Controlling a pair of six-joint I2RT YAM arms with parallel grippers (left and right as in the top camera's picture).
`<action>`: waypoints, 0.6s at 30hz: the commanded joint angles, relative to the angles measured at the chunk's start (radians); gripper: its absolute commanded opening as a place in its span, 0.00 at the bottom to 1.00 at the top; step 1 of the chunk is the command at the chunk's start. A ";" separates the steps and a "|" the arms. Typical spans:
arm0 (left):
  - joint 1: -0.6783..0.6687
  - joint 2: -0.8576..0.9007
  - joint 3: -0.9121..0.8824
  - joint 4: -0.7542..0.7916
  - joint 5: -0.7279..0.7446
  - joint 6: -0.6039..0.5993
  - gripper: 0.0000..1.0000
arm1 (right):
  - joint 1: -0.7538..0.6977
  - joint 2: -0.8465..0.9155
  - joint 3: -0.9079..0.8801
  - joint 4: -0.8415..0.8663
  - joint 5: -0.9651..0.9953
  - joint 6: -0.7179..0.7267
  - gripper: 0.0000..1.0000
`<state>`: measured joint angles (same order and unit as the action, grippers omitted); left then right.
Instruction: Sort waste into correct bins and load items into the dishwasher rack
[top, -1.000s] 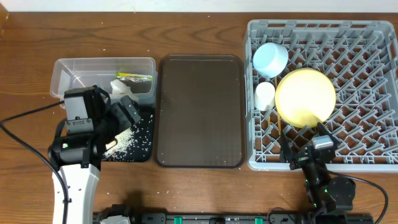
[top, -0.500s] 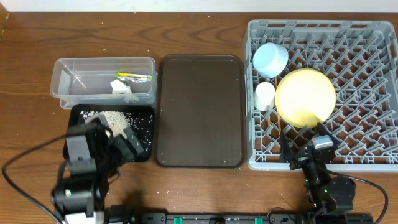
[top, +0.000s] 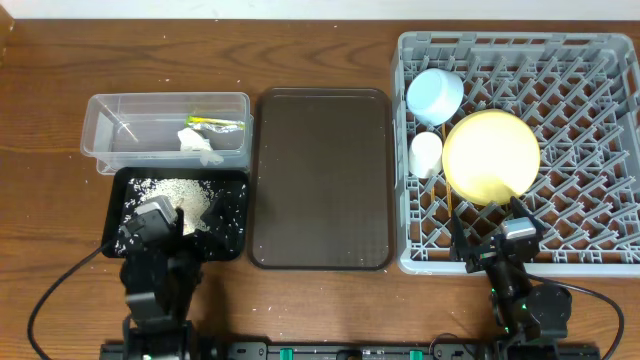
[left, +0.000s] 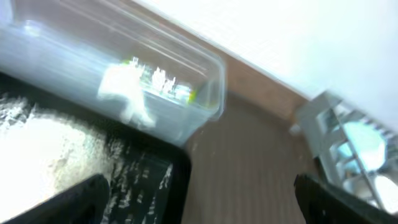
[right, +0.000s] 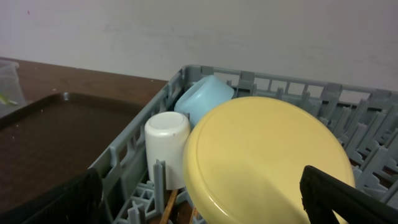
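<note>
The left arm is pulling back toward the near table edge. A second ago it was covering the front of the clear tub (top: 100, 135) and most of the black tray (top: 245, 215); the tub is now showing in full, the tray only in part. The right arm is holding the same position as before, and the contents of the containers are lying unchanged.

The left gripper (left: 200, 186) is hanging over the near end of the black tray with its fingers spread wide and nothing between them. The right gripper (right: 199, 177) is sitting at the near wall of the dishwasher rack (top: 590, 150), with its fingers equally wide apart and nothing held.

Container contents:
- The clear tub is holding the crumpled white tissue (top: 198, 143) and the green-and-yellow wrapper (top: 215, 123).
- The black tray is carrying the rice scraps (top: 180, 190), one heap with loose grains scattered around it.
- The brown serving tray (top: 320, 180) is lying flat between the bins and the rack.
- The rack is holding the yellow plate (top: 490, 155) leaning on edge among the pegs. The light blue bowl (top: 435, 93) is sitting in the far left corner. The white cup (top: 426, 152) is sitting just beside the plate, and the chopsticks (top: 450, 205) are lying under the plate's left rim (only a short length is showing).

The tub is thin and transparent with rounded corners. The rack is grey moulded lattice, and the table (top: 320, 50) is showing wood grain.
</note>
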<state>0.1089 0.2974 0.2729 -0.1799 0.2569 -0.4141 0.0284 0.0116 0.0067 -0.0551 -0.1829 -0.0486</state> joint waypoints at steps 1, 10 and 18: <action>0.001 -0.060 -0.087 0.129 0.026 0.013 0.98 | 0.010 -0.007 -0.001 -0.005 0.006 -0.012 0.99; 0.001 -0.142 -0.241 0.324 0.021 0.013 0.98 | 0.010 -0.007 -0.001 -0.005 0.006 -0.012 0.99; -0.031 -0.196 -0.269 0.286 -0.060 0.017 0.98 | 0.010 -0.007 -0.001 -0.005 0.006 -0.012 0.99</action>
<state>0.0994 0.1242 0.0078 0.1059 0.2523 -0.4141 0.0284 0.0116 0.0067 -0.0555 -0.1829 -0.0486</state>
